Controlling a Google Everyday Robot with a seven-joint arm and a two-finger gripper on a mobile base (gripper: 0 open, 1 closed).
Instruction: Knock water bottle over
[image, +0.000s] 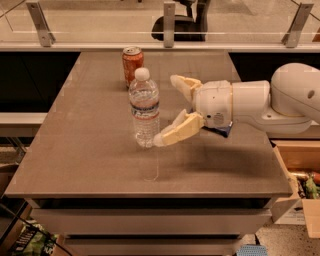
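The water bottle (144, 108) is clear ribbed plastic with a white cap and a label band. It stands upright near the middle of the brown table (100, 165). My gripper (167, 110) reaches in from the right at bottle height. It is open, with cream fingers spread. The near fingertip (161, 140) is at the bottle's lower right side, touching or nearly touching it. The far finger (181, 84) is behind and to the right of the bottle.
An orange soda can (132, 66) stands upright just behind the bottle. A blue item (223, 130) lies under my arm on the table. A glass railing (170, 22) runs along the far edge. Boxes (302, 192) sit on the floor to the right.
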